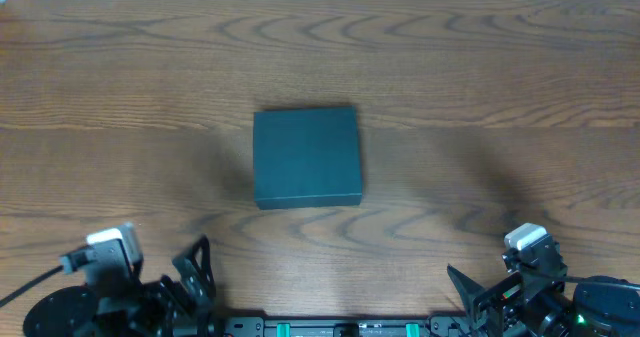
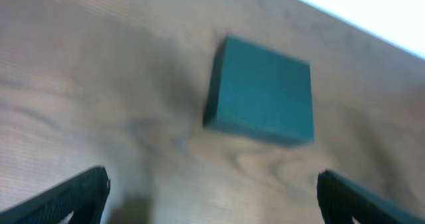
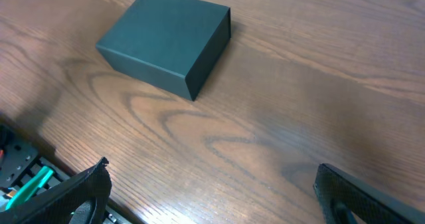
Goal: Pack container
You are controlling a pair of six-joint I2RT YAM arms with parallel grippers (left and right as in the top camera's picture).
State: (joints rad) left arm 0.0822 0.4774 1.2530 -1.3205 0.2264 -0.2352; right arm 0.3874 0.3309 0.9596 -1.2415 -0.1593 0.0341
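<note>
The box [image 1: 306, 158] sits shut in the middle of the bench [image 1: 520, 67], wood showing along all four edges. The left pincer [image 2: 211, 194] and right pincer [image 3: 211, 194] are spread wide near the front edge, well apart from it.

Black fingers [image 2: 74, 197], black cable [image 1: 28, 285] (2 white blocks [image 1: 112, 242])

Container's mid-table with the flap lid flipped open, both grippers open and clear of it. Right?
Not open: the container is closed, and the right wrist view shows it as a flat-topped block with no flap raised. The rest stands: it sits mid-table, and the left gripper and right gripper are both open and clear of it.
</note>
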